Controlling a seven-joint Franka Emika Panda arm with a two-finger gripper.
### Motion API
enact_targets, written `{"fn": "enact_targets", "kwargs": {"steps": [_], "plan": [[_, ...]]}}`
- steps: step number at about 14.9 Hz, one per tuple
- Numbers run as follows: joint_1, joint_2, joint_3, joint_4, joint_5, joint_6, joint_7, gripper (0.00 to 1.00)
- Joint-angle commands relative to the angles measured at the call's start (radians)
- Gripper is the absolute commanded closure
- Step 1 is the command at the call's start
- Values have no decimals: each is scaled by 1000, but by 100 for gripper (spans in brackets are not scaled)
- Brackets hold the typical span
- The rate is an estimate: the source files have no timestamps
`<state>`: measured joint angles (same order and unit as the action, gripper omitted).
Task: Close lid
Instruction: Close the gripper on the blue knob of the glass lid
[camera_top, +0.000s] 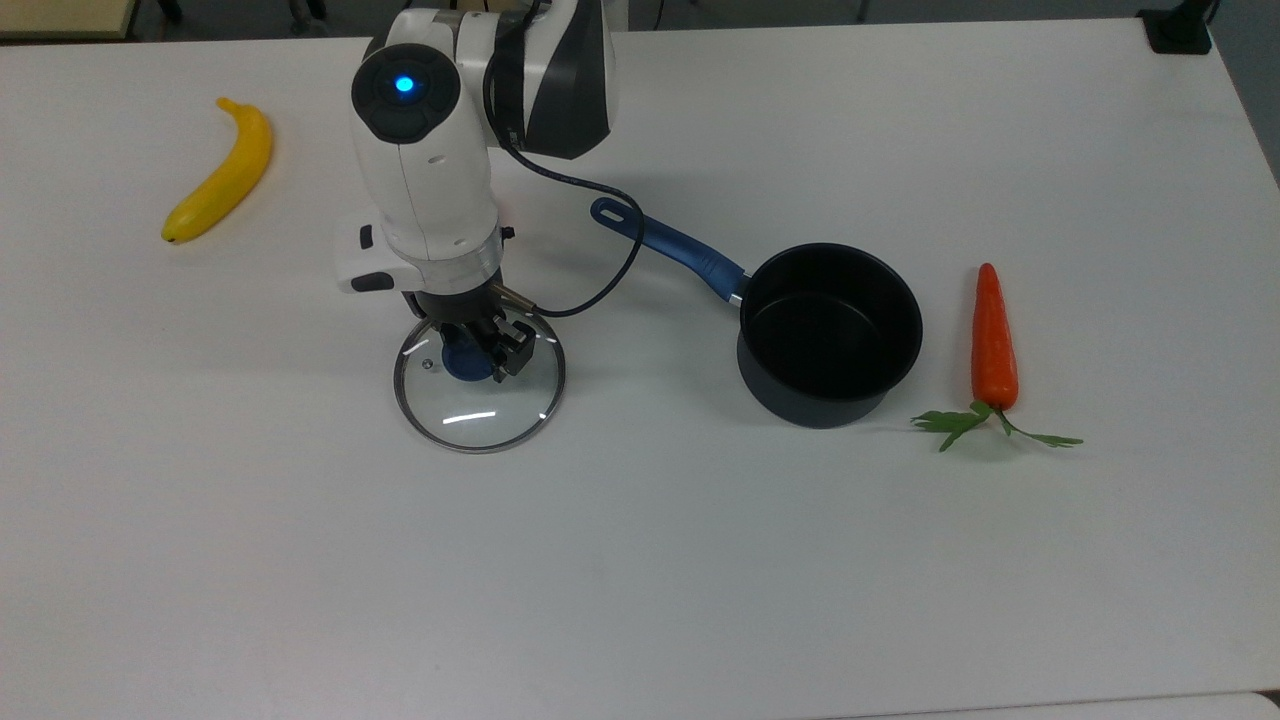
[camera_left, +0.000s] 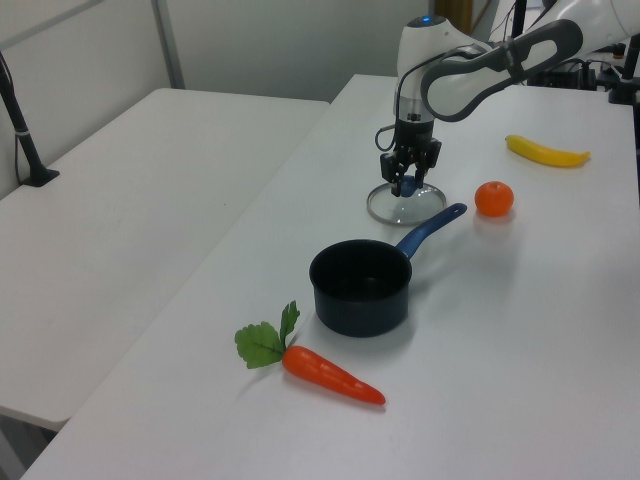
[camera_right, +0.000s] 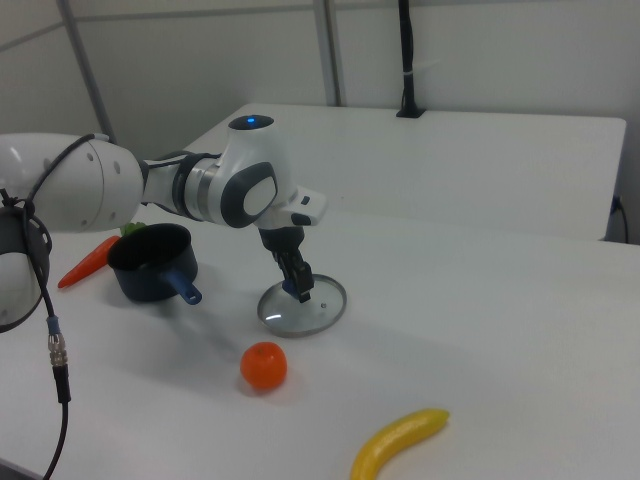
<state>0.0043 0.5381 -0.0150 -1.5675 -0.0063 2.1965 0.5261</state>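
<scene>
The lid (camera_top: 480, 378) lies flat on the worktop (camera_top: 640, 560), well apart from the open pan (camera_top: 828, 335). The end effector (camera_top: 478, 352) sits at its blue knob (camera_top: 462, 362), fingers apparently together on it. Grasping seems the current step; next, lift it, carry it over the pan, and lower it level.

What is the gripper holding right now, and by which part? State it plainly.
The gripper is down at the blue knob of the glass lid, fingers on either side. They have clamped it; the lid lies flat on the table.
</scene>
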Motion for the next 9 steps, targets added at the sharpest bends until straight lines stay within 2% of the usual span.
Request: {"fn": "enact_targets", "kwargs": {"steps": [1, 6, 7, 9], "plan": [[-9, 0, 4, 18, -21, 19, 55, 66], [-3, -44, 4, 40, -12, -6, 55, 69], [0, -59, 4, 43, -8, -38, 55, 69], [5, -70, 4, 114, -3, -147, 55, 69]]}}
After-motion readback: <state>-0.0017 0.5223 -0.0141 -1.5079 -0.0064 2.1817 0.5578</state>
